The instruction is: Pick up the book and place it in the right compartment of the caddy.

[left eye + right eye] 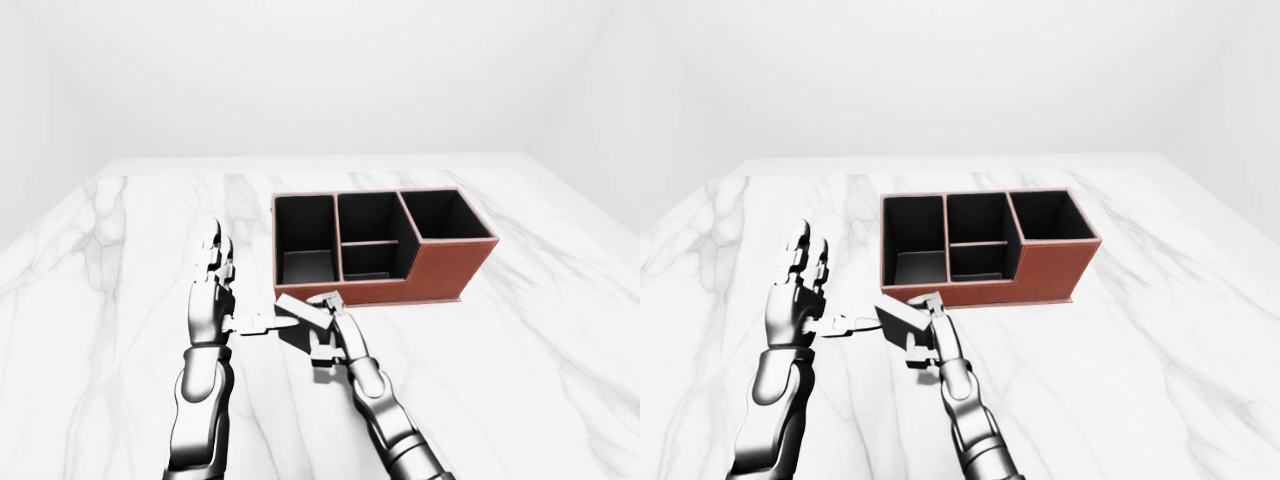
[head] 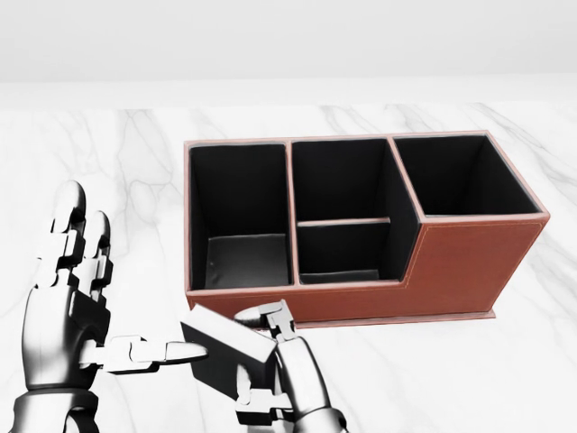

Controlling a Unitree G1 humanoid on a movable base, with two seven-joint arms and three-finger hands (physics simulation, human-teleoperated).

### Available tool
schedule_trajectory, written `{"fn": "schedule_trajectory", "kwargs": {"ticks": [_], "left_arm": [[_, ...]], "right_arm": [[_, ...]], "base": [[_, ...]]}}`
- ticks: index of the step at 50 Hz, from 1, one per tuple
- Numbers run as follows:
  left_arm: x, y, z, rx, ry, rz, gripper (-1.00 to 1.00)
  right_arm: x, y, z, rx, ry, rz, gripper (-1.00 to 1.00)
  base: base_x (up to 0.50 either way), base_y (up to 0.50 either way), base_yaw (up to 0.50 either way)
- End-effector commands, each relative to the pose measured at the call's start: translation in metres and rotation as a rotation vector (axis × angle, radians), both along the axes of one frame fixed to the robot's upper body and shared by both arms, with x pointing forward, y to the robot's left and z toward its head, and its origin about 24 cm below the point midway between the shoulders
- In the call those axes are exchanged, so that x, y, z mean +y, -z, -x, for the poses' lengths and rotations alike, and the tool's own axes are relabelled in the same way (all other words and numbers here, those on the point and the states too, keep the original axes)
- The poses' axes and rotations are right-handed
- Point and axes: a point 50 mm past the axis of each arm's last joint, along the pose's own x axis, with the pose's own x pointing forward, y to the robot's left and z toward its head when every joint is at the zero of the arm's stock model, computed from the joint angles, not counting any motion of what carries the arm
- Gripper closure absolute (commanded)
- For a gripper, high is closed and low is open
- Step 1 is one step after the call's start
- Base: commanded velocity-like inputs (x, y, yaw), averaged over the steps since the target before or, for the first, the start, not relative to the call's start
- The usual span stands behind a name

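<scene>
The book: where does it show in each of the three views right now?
Head view: book at bottom, left of centre, in the right hand, below the caddy.
Left-eye view: centre, book just below the caddy's left end.
Right-eye view: book left of centre, below the caddy.
Shared landmark: the caddy's reddish-brown wall.

no readable text, no labels, brands, numbers or signs on anything in view
</scene>
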Motion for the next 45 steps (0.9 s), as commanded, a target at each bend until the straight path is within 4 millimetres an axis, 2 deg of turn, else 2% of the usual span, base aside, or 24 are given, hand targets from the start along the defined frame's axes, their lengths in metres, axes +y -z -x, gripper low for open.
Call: {"fn": "schedule_trajectory", "kwargs": {"ticks": [1,4,10,15,18,26,33,45], "left_arm": [[0.000,0.001,0.001,0.001,0.016,0.017,-1.00],[0.000,0.000,0.001,-0.001,0.016,0.017,-1.00],[-0.001,0.001,0.001,0.002,0.016,0.017,-1.00],[0.000,0.001,0.001,0.005,0.016,0.016,-1.00],[-0.001,0.001,0.001,0.002,0.016,0.016,-1.00],[-0.001,0.002,0.000,0.009,0.016,0.015,-1.00],[-0.001,-0.001,0.001,-0.008,0.016,0.014,-1.00],[-0.001,0.001,0.000,0.004,0.020,0.013,-1.00]], "right_arm": [[-0.003,-0.037,-0.004,-0.139,0.009,-0.110,1.00],[-0.004,-0.043,-0.005,-0.164,0.012,-0.120,1.00],[-0.005,-0.036,-0.005,-0.136,0.017,-0.113,1.00],[-0.007,-0.048,-0.006,-0.182,0.020,-0.132,1.00],[-0.008,-0.046,-0.007,-0.176,0.022,-0.131,1.00],[-0.010,-0.064,-0.008,-0.249,0.025,-0.158,1.00],[-0.016,-0.089,-0.012,-0.354,0.034,-0.189,1.00],[-0.025,-0.117,-0.020,-0.402,0.049,-0.197,1.00]], "base": [[0.00,0.00,0.00],[0.00,0.00,0.00],[0.00,0.00,0.00],[0.00,0.00,0.00],[0.00,0.00,0.00],[0.00,0.00,0.00],[0.00,0.00,0.00],[0.00,0.00,0.00]]}}
